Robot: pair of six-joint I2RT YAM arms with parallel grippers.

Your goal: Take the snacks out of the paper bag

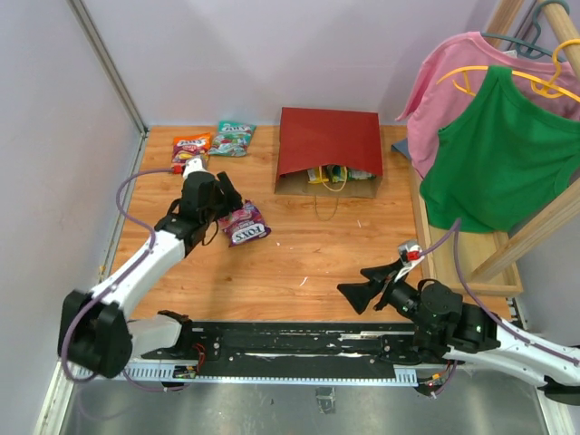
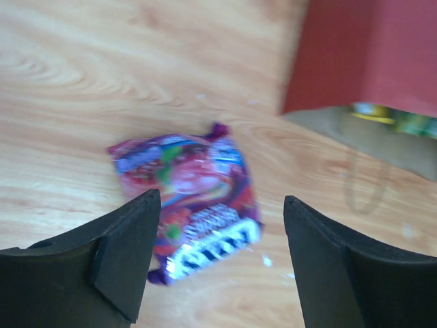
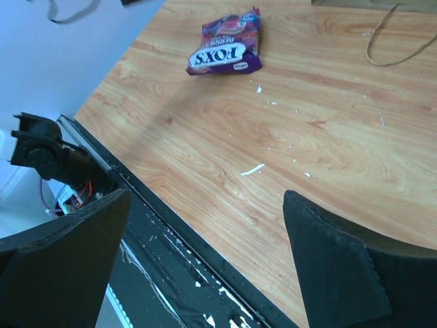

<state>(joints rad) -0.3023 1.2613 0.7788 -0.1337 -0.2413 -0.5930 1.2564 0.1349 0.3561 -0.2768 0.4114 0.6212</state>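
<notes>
The dark red paper bag lies on its side at the back of the table, its mouth toward me, with yellow and green packets showing inside. It also shows in the left wrist view. A purple candy packet lies flat on the table; it also shows in the left wrist view and the right wrist view. My left gripper is open and empty just above and left of the purple packet. An orange packet and a teal packet lie at the back left. My right gripper is open and empty near the front edge.
A pink shirt and a green shirt hang on a wooden rack at the right. The bag's twisted handle lies on the wood in front of its mouth. A black rail runs along the near edge.
</notes>
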